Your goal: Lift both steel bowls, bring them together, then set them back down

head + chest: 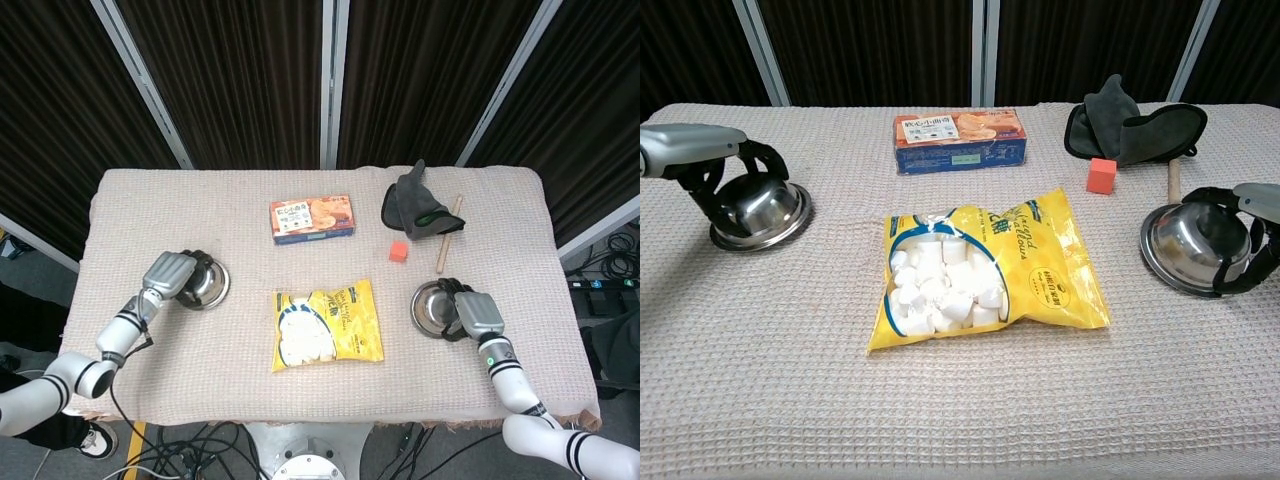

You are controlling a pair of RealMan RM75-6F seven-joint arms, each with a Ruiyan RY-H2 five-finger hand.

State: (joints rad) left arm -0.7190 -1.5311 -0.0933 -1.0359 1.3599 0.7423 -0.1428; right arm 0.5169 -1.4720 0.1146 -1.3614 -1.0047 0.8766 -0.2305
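Observation:
The left steel bowl is near the table's left edge. My left hand grips its outer rim, fingers curled over the top. That bowl lies upside down on the cloth. The right steel bowl is near the right edge. My right hand holds its outer rim, fingers hooked over it and thumb below. It is upside down too, showing its outside.
A yellow bag of marshmallows lies between the bowls. Behind it are a blue and orange snack box, an orange cube, a dark cloth mitt and a wooden stick.

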